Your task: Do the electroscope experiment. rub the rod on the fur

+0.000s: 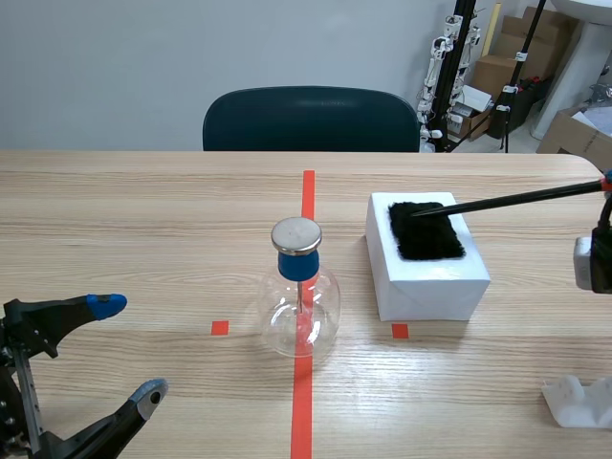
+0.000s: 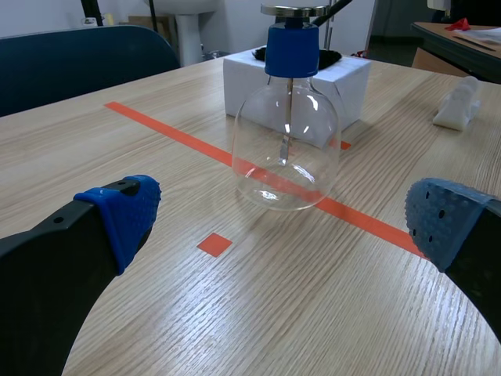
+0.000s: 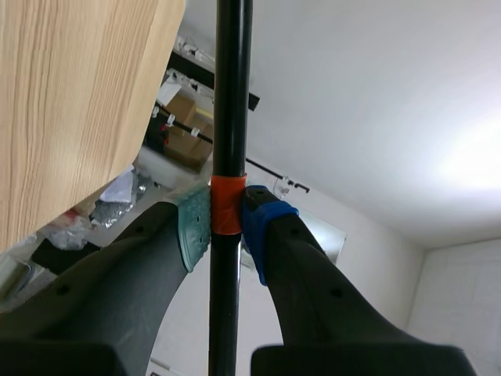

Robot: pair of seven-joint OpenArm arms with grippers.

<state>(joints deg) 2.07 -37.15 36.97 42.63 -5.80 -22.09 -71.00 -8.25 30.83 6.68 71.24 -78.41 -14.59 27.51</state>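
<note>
While the right tool clamps the rod, tip on the fur, left tool spread wide.

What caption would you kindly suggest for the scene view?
Right end effector holds the black rod, tip on the fur atop a white box, beside the electroscope.

Electroscope: on the desk, at its middle, ahead of the left gripper.
Box: just right of the electroscope.
Fur: on top of the box.
Rod: tip on the fur, shaft running rightward.
Chair: behind the desk.
</note>
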